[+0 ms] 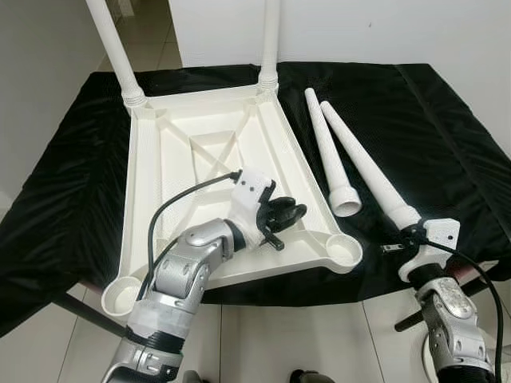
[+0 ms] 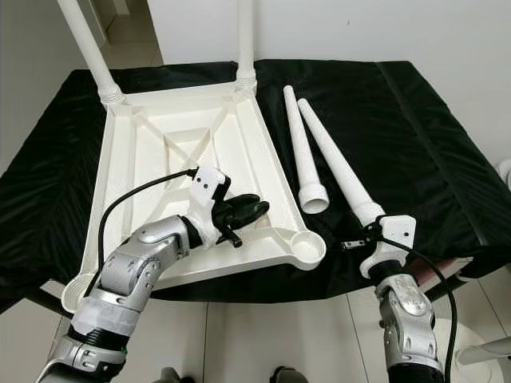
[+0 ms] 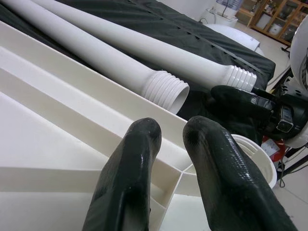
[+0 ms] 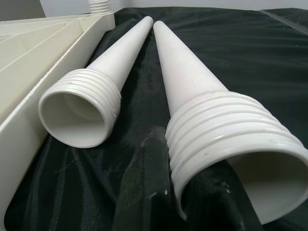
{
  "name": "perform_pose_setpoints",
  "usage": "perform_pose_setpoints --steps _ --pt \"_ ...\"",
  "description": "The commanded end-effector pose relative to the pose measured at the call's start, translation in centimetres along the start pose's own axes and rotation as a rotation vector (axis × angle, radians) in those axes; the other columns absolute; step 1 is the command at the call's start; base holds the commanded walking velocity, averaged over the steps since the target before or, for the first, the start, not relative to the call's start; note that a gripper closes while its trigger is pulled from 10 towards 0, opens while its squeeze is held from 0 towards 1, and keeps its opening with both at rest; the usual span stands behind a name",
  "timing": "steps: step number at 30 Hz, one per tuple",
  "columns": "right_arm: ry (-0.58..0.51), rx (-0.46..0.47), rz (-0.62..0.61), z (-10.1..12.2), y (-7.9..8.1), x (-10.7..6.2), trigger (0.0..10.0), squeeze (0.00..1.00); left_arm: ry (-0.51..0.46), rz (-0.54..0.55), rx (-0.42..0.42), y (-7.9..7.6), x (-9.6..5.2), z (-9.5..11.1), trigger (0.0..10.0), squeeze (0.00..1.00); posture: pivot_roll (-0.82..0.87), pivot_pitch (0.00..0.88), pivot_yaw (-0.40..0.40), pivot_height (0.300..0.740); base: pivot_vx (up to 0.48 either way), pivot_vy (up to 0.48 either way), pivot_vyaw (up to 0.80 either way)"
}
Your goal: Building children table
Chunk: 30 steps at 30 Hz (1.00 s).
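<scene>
One white plastic ribbed tabletop [image 1: 200,152] lies upside down on one black cloth [image 1: 431,128], with two white tapered plastic legs [image 1: 120,56] standing screwed into its far corners and two more loose legs [image 1: 331,152] lying beside it.
</scene>
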State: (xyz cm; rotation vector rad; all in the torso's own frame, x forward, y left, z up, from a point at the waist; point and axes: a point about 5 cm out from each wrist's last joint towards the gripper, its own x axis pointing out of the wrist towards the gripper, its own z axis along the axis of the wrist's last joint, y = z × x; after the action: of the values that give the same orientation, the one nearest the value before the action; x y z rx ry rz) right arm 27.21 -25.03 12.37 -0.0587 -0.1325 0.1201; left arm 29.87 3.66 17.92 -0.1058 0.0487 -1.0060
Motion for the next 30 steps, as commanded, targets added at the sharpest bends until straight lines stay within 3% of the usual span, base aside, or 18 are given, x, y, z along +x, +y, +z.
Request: perform_pose_setpoints --steps 1,4,8,12,22,25,27,30 --pt "0.041 0.029 -0.021 -1.0 0.0 -0.3 10.0 0.00 0.012 0.035 0.003 0.2 0.0 -0.2 10.0 0.00 -0.08 0.115 0.036 0.740 0.000 0.000 0.00" --pt "-0.052 0.025 -0.117 0.2 -0.8 0.1 10.0 0.00 0.013 0.008 0.015 0.0 0.1 -0.2 10.0 0.00 -0.07 0.111 0.030 0.740 0.000 0.000 0.00" --pt "-0.090 0.034 -0.145 0.8 -0.8 0.3 10.0 0.00 0.013 0.003 0.014 0.0 0.2 0.0 10.0 0.00 -0.07 0.108 0.029 0.740 0.000 0.000 0.00" --pt "-0.213 0.102 -0.133 3.1 1.0 1.5 10.0 0.00 -0.005 0.025 -0.023 0.7 0.2 1.0 10.0 0.00 -0.06 0.094 0.040 0.740 0.000 0.000 0.00" --pt "-0.247 0.127 -0.080 3.7 1.8 1.9 10.0 0.00 -0.024 0.031 -0.038 1.2 0.2 1.7 10.0 0.00 -0.06 0.085 0.044 0.740 0.000 0.000 0.00" --pt "-0.288 0.084 -0.063 4.9 2.3 2.4 10.0 0.00 -0.051 0.020 -0.046 1.5 0.1 2.2 10.0 0.00 -0.06 0.080 0.050 0.740 0.000 0.000 0.00" --pt "-0.356 0.027 -0.049 6.8 3.4 3.2 10.0 0.00 -0.078 -0.039 -0.080 1.8 -0.2 3.0 10.0 0.00 -0.06 0.073 0.055 0.740 0.000 0.000 0.00" --pt "-0.391 0.015 -0.046 7.6 3.8 3.5 10.0 0.00 -0.089 -0.064 -0.091 2.0 -0.3 3.3 10.0 0.00 -0.06 0.073 0.055 0.740 0.000 0.000 0.00"
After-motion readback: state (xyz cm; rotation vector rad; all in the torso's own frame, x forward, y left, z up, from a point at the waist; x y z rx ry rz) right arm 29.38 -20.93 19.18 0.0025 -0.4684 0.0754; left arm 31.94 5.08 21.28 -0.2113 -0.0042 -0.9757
